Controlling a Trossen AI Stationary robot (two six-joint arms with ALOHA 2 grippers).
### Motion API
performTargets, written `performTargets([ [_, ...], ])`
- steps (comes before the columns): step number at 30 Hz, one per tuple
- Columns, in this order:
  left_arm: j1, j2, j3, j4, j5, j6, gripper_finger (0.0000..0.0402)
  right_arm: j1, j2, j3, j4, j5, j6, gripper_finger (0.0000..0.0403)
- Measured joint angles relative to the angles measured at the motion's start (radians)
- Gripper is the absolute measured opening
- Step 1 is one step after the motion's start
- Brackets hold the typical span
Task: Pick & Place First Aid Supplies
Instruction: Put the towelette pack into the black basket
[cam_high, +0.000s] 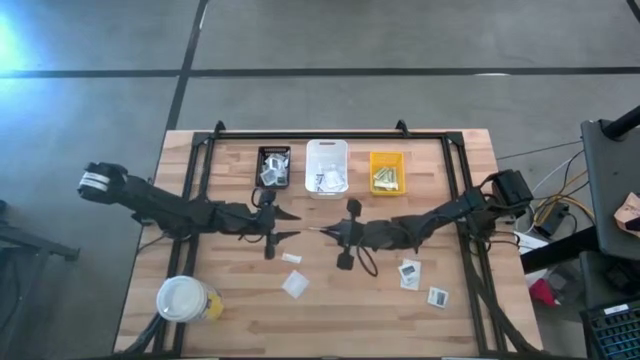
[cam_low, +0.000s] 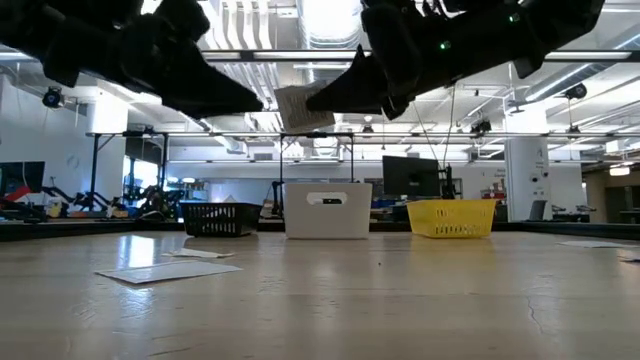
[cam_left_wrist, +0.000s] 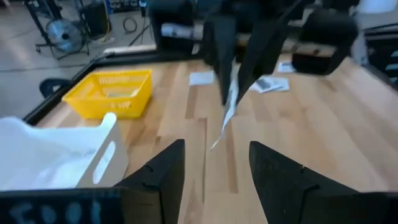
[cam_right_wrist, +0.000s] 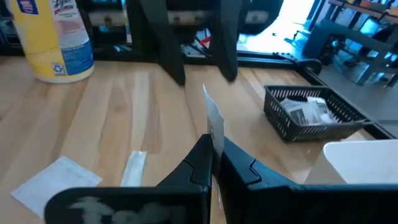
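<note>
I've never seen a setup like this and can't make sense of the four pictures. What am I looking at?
Two dark robot arms work at a wooden table. One camera looks straight down, one sits at table height, and one rides on each wrist. At the table's far edge stand a black bin, a white bin and a yellow bin; a white-lidded cup stands near the front. Flat paper packets lie loose. The right gripper is shut on one packet, held up in mid-air. The left gripper faces it, open and empty.

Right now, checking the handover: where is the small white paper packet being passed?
In the high view, the small white paper packet hangs mid-table, pinched in the right end effector, facing the open left end effector.
</note>
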Motion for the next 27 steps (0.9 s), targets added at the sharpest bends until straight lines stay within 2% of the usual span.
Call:
performTargets([
  [4,0.022,0.05,0.018,0.015,0.037,0.004,0.0174,-0.021,0.0,0.016,0.001,-0.02,-0.024,0.0008],
  [8,0.042,0.089,0.049,0.02,0.036,0.005,0.0174,-0.04,0.0,0.027,0.002,-0.09,-0.037,0.0008],
  [14,0.06,0.107,0.079,0.015,0.041,0.011,0.0174,-0.043,0.001,0.028,0.004,-0.094,-0.034,0.0008],
  [17,0.061,0.102,0.081,0.022,0.09,0.026,0.0168,-0.043,0.001,0.029,0.009,-0.093,-0.034,0.0008],
  [20,0.062,0.102,0.081,0.023,0.141,0.027,0.015,-0.046,0.001,0.041,0.014,-0.092,-0.038,0.0008],
  [27,0.07,0.102,0.081,0.023,0.145,0.058,0.007,-0.052,0.001,0.063,0.014,-0.092,-0.056,0.0008],
])
